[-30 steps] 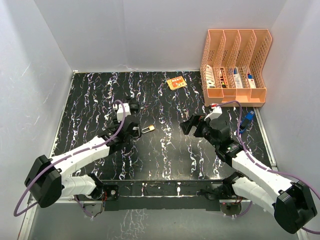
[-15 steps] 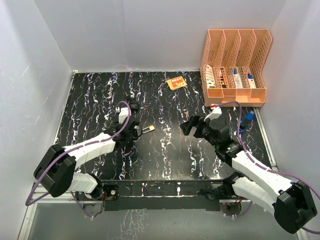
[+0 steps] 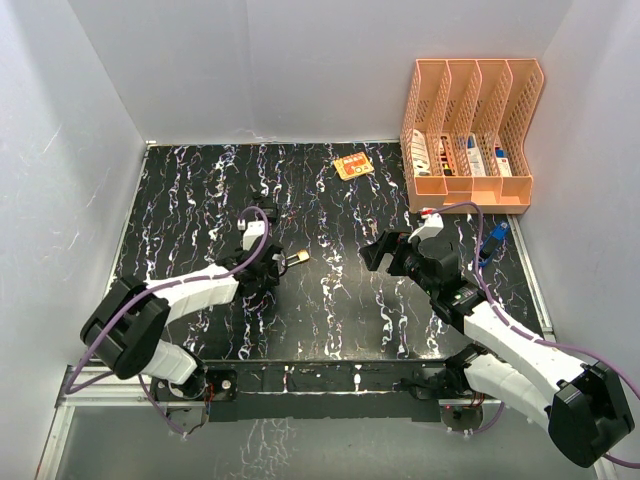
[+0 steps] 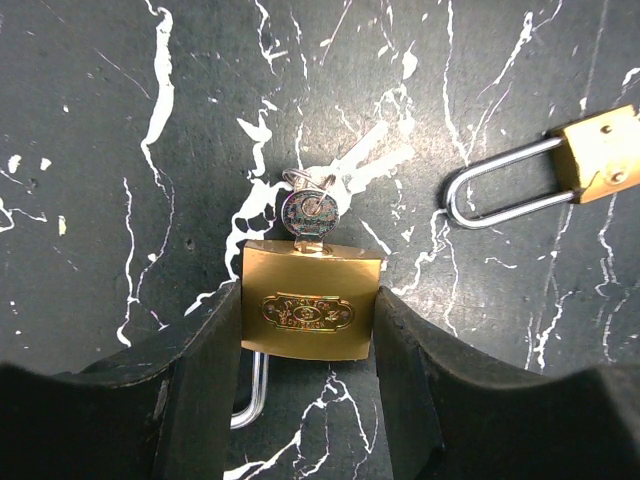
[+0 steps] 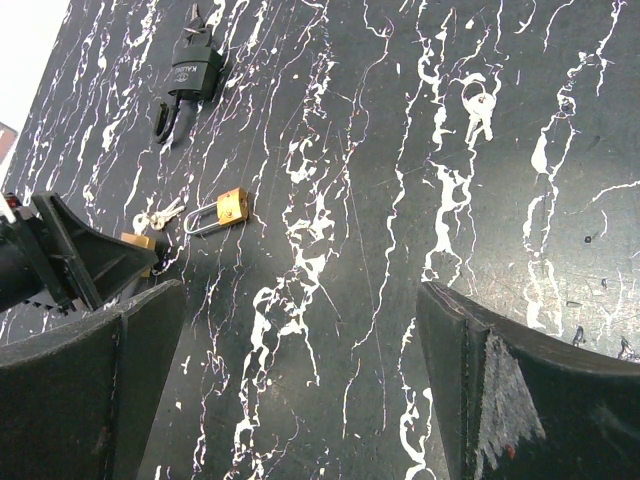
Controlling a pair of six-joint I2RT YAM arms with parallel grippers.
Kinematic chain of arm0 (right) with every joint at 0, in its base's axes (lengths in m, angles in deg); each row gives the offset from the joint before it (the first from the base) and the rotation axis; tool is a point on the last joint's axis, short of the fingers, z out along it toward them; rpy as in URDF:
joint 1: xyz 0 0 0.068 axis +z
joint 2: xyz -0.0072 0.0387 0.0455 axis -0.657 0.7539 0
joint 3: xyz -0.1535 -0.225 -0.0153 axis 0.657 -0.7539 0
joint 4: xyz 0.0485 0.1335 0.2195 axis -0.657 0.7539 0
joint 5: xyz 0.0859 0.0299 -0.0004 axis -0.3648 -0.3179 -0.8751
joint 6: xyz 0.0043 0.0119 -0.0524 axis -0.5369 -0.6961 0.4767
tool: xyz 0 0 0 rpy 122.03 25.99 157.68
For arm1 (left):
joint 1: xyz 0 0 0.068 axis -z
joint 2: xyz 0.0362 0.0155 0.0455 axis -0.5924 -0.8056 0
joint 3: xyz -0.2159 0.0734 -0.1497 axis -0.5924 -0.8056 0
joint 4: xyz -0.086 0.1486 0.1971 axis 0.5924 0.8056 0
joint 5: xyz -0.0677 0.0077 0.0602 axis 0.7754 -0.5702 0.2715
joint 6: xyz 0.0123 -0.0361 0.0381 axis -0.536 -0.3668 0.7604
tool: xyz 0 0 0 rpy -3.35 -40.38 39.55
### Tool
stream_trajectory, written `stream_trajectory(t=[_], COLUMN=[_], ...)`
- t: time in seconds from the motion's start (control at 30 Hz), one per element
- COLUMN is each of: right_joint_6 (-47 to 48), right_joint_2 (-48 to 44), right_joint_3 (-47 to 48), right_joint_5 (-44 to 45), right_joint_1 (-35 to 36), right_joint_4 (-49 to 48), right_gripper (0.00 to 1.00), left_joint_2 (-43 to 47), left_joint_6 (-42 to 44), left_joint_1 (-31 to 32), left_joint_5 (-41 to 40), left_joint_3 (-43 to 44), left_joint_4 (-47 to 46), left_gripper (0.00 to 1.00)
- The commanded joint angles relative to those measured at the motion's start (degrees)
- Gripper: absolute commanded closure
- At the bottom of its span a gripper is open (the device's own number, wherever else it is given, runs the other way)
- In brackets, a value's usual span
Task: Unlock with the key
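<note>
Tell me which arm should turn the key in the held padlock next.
Probably the right. The left end effector grips the brass padlock by its sides, key inserted, so it's busy. The right end effector is open and empty, though it must reach across.

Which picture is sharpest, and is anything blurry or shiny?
Left wrist view: the brass padlock is crisp; the shackle of the second padlock glints. Right wrist view: the tabletop is sharp, the near fingers dark and soft. Top view: even light, locks tiny.
</note>
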Motion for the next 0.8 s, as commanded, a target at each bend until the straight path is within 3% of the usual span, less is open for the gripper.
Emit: stream_trajectory(t=[0.0,0.13,0.3,0.47,0.6,0.77], right_joint_6=[0.46,0.46,0.46,0.46,-0.36,-0.11], right_joint_2=[-0.8,-0.63,-0.47,-0.11,1.24,12.0], right_joint_3=[0.82,0.82,1.0,0.98,2.3,10.85], right_joint_5=[-0.02,-0.12,-0.34,-0.31,2.26,6.76], right_joint_1=[-0.36,-0.32,-0.32,-0.32,-0.32,-0.32], right_joint_4=[-2.05,-2.14,-2.31,-2.31,-0.56,6.67], right_gripper=[0.02,0.02,0.02,0.02,0.02,0.07], left_joint_2=[-1.28,-2.19,-2.12,-0.94,1.04,9.89], left_joint_6=[0.23,0.19,0.48,0.5,0.78,1.7], left_joint_1=[-0.41,-0.42,-0.32,-0.39,-0.32,-0.31], left_joint_5=[0.47,0.48,0.66,0.29,-1.24,-1.72], left_joint_3=[0.07,0.46,0.92,1.97,3.38,3.63], left_joint_4=[-1.5,-1.21,-0.18,1.68,4.37,5.04], left_gripper=[1.0,0.99,0.49,0.19,0.03,0.02])
